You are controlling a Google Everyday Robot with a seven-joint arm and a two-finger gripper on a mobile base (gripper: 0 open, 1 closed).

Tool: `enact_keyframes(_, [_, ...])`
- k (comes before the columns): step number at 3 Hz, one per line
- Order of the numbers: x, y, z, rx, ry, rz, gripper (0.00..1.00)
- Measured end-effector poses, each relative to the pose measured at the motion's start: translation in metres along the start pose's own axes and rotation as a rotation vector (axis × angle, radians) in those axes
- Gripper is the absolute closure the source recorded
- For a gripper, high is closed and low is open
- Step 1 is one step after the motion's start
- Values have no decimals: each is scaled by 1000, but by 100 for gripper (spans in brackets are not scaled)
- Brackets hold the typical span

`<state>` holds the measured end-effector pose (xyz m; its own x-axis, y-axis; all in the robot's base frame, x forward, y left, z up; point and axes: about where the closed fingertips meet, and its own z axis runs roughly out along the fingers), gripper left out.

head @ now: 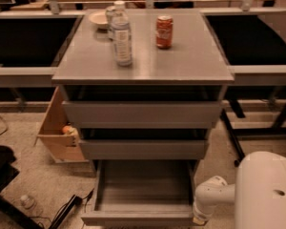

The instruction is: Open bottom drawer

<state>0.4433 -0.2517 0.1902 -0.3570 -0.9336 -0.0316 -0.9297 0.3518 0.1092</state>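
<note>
From the 1 camera view, my pincer (pixel 199 218) is low at the frame's bottom edge, just beside the right front corner of the bottom drawer (pixel 143 187). It is partly cut off there, and I cannot tell whether it is wide, narrow or gripping anything. My white arm (pixel 267 194) fills the lower right corner, its bulk hiding the floor behind it.

The bottom drawer stands out from the cabinet (pixel 181 66), its smooth grey tray open to view. Its front panel runs along the frame's lower edge, only partly seen. Above it sit the 2 other drawer fronts, the middle (pixel 144 149) and the top (pixel 142 113), each with a dark gap over it.

On the cabinet top stand a clear bottle (pixel 121 39) and a red can (pixel 164 31), near each other but apart. A pale bowl (pixel 99 19) lies at the back left, with something hard to make out just beside it.

Left of the cabinet leans a tan cardboard box (pixel 57 128), with a small orange object (pixel 68 129) at its rim that I cannot identify.
</note>
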Motion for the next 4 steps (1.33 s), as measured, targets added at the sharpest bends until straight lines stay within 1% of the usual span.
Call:
enact_keyframes(1, [0, 0, -1, 0, 0, 0, 100])
enact_keyframes(2, [9, 11, -1, -20, 2, 11, 100])
enact_keyframes(4, [17, 21, -1, -45, 3, 19, 100])
